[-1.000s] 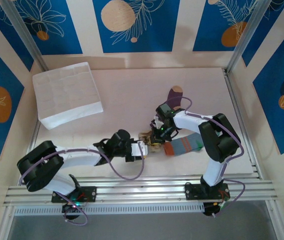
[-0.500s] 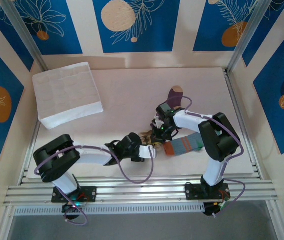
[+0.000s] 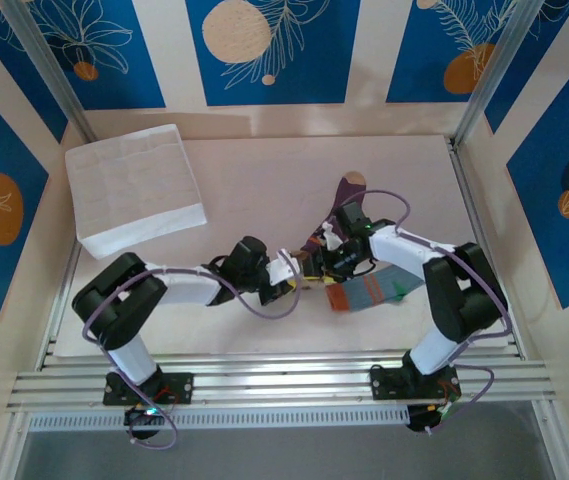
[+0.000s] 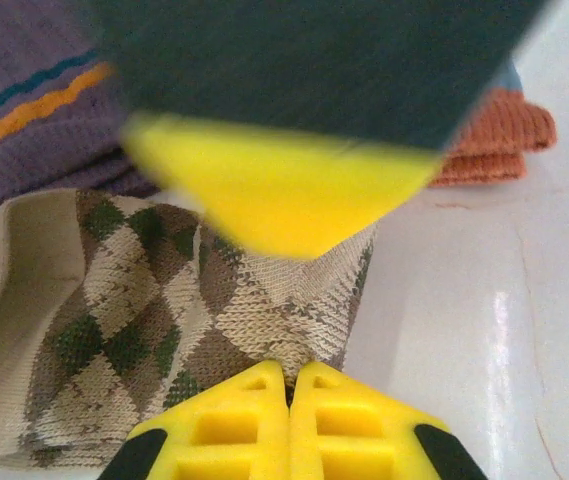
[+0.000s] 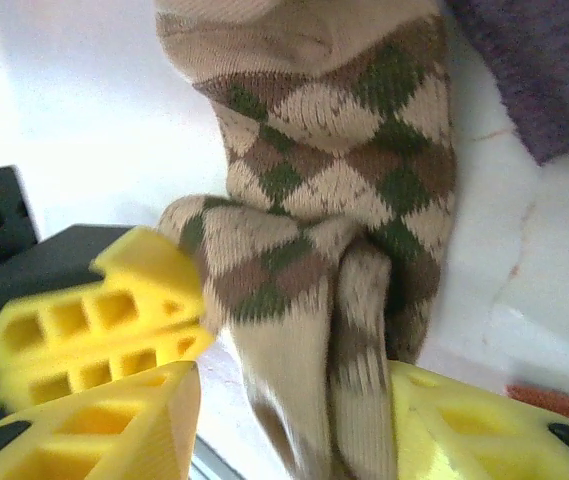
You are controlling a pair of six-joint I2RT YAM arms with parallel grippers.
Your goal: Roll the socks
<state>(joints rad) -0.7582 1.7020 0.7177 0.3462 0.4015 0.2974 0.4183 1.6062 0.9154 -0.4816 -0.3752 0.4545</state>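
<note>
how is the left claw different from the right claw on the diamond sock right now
The left claw is shut, pinching a fold of the brown-tan diamond-patterned sock. The right claw is open, its fingers apart with bunched sock between them. The left claw reaches in from the left, the right claw from the right. Both have yellow fingers and meet at the same sock.
</note>
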